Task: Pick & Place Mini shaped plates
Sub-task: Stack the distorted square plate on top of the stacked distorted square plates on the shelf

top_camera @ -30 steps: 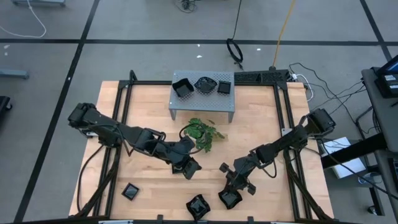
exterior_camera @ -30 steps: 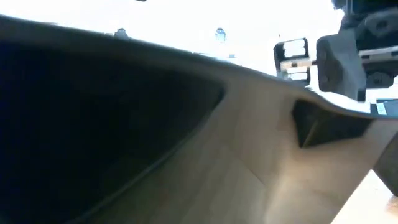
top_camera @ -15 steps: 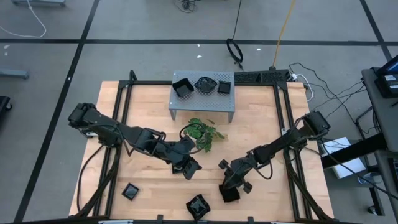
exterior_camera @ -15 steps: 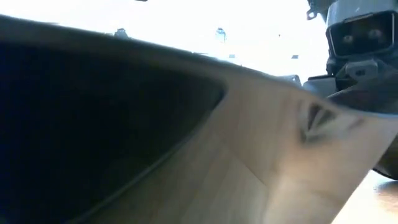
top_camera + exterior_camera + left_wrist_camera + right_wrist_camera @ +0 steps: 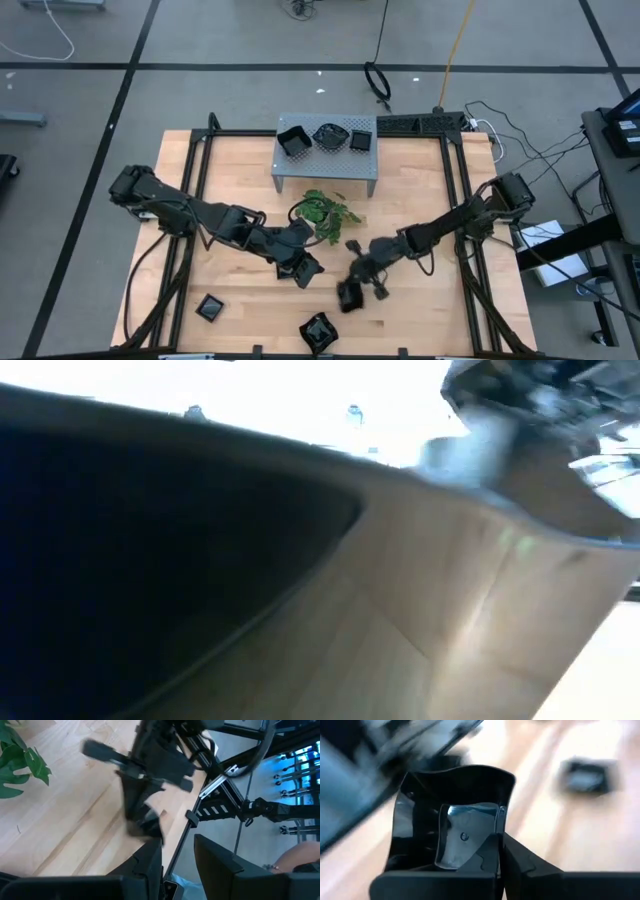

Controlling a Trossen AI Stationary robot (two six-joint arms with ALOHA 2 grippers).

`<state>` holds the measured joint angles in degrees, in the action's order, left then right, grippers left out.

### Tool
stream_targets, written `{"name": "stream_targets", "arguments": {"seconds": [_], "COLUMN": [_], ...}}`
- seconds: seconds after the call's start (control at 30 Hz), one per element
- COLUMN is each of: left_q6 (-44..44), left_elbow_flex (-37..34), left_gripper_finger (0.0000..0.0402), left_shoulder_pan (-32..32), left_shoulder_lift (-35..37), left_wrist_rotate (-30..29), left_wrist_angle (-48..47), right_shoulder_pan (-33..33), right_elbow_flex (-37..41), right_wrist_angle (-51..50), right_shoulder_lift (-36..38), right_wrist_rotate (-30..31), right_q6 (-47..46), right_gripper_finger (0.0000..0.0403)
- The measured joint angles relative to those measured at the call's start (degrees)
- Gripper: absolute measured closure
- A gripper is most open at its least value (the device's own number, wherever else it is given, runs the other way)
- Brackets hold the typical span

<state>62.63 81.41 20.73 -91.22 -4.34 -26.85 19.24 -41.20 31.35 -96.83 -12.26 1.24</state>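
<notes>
My right gripper (image 5: 354, 284) is near the table's middle front, shut on a glossy black mini plate (image 5: 347, 297) with a wavy rim, which fills the right wrist view (image 5: 450, 815). My left gripper (image 5: 304, 268) hovers open just to its left, beside the green plant (image 5: 325, 212), with nothing between its fingers (image 5: 150, 865). Two more black plates (image 5: 209, 307) (image 5: 318, 332) lie flat on the wood near the front edge. Three others (image 5: 293, 140) (image 5: 326, 135) (image 5: 360, 140) sit on the grey perforated stand (image 5: 325, 168). My right gripper pinches the plate's rim (image 5: 496, 822) at one side, one finger (image 5: 487, 855) inside the dish and the other (image 5: 522, 862) outside. The fingers slant down from the table's right. The plate hangs tilted off the fingertips, its hollow facing the wrist; whether it is off the wood does not show.
The stand is at the far middle of the table, with the plant just in front of it. Bare wood (image 5: 430, 300) lies to the right of my right arm. A dark shape close to the lens (image 5: 150, 560) blocks most of the low view.
My right gripper has shut on the plate's rim, rolled its wrist, and swung toward the table's left and a little toward the far edge. The plate has gone with it from its place near the front edge and now sits tilted.
</notes>
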Motion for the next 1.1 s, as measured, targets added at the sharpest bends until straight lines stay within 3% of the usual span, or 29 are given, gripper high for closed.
{"name": "stream_targets", "arguments": {"seconds": [0.13, 0.37, 0.6, 0.9, 1.1], "left_q6": [-0.4, -1.2, -1.5, -2.7, -5.0], "left_elbow_flex": [0.0, 0.0, 0.0, 0.0, 0.0], "left_gripper_finger": [0.0284, 0.0284, 0.0284, 0.0284, 0.0284], "left_shoulder_pan": [0.0, -0.4, -0.4, -0.3, 0.1], "left_shoulder_lift": [0.7, 1.3, 1.7, 1.8, 1.8], "left_wrist_rotate": [0.2, 0.4, 1.9, 3.4, 5.8], "left_wrist_angle": [0.0, -0.1, -0.2, 0.0, -0.1], "right_shoulder_pan": [-2.2, -5.7, -9.1, -11.1, -10.3], "right_elbow_flex": [-3.7, -11.2, -11.7, -11.6, -11.6], "right_wrist_angle": [0.8, -3.0, -5.8, -12.8, -15.8], "right_shoulder_lift": [-0.9, -8.0, -8.1, -8.2, -0.7], "right_wrist_rotate": [4.9, 4.8, 5.0, 4.8, 4.8], "right_q6": [-3.2, -1.3, -3.5, -6.6, -6.6], "right_gripper_finger": [0.0402, 0.0402, 0.0396, 0.0331, 0.0282]}}
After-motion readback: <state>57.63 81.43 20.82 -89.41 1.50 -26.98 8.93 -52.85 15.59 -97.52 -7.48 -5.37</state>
